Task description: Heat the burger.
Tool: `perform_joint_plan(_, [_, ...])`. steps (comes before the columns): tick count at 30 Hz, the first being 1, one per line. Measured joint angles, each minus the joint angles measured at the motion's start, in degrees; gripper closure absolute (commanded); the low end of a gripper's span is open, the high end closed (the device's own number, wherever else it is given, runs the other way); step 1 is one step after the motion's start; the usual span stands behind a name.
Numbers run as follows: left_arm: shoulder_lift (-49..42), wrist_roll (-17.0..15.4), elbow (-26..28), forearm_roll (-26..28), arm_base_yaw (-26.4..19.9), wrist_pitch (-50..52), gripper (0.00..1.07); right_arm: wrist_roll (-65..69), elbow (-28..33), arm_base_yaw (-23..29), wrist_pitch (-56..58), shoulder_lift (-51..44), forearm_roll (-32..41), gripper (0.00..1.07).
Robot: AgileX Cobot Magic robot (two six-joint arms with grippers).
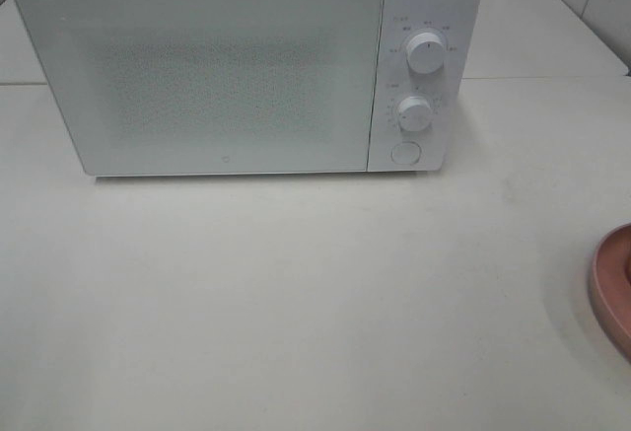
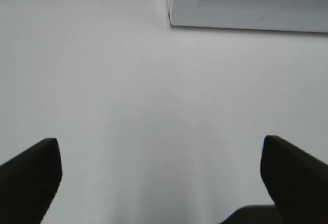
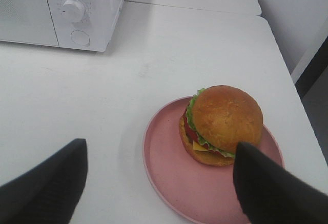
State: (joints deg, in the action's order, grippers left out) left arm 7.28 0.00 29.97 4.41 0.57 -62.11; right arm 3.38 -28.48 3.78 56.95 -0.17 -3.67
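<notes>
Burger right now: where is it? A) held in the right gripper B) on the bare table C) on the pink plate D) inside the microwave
C: the burger sits on the pink plate, with the right gripper open above it.

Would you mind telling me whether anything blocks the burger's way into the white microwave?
Yes: the white microwave's door is shut, so the golden-bunned burger on the round pink plate cannot go in yet. The bare white tabletop between plate and microwave shows no obstacle.
</notes>
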Motion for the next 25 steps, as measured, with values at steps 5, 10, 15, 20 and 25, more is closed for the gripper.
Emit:
perform_joint_plan(5, [-5.56,0.34,0.0,0.0,0.0,0.0,0.09,0.0,0.0,0.0,0.0,0.0,0.0,0.31])
perform_joint_plan(10, [-7.51,0.34,0.0,-0.06,0.0,0.0,0.09,0.0,0.0,0.0,0.0,0.0,0.0,0.31])
perform_joint_plan(15, [-7.51,0.0,0.0,-0.06,0.0,0.0,0.09,0.0,0.0,0.0,0.0,0.0,0.0,0.31])
perform_joint_plan(20, [-7.51,0.0,0.0,-0.06,0.0,0.0,0.09,0.0,0.0,0.0,0.0,0.0,0.0,0.31])
perform_joint_plan(25, [-7.51,0.0,0.0,-0.06,0.0,0.0,0.09,0.0,0.0,0.0,0.0,0.0,0.0,0.31])
